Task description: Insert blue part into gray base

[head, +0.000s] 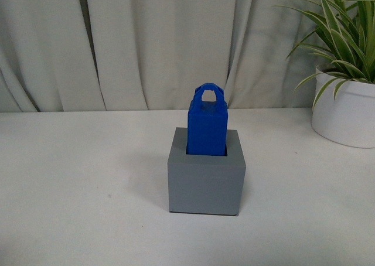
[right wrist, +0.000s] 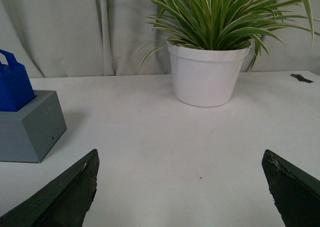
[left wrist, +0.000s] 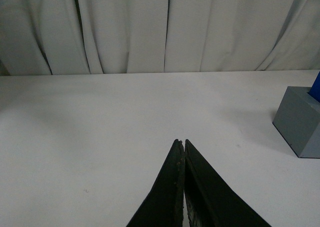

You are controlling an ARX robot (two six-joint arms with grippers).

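The blue part [head: 207, 123] stands upright in the square recess of the gray base [head: 205, 183] at the middle of the white table, its loop handle on top. Neither arm shows in the front view. In the left wrist view my left gripper [left wrist: 180, 143] is shut and empty over bare table, with the gray base [left wrist: 300, 121] far off at the frame's edge. In the right wrist view my right gripper [right wrist: 180, 159] is open and empty, with the gray base [right wrist: 30, 124] and blue part [right wrist: 14, 87] off to one side.
A white plant pot [head: 344, 112] with long green leaves stands at the back right of the table; it also shows in the right wrist view [right wrist: 207, 74]. Pale curtains [head: 164, 43] hang behind the table. A small dark mark [right wrist: 301, 78] lies on the table beyond the pot.
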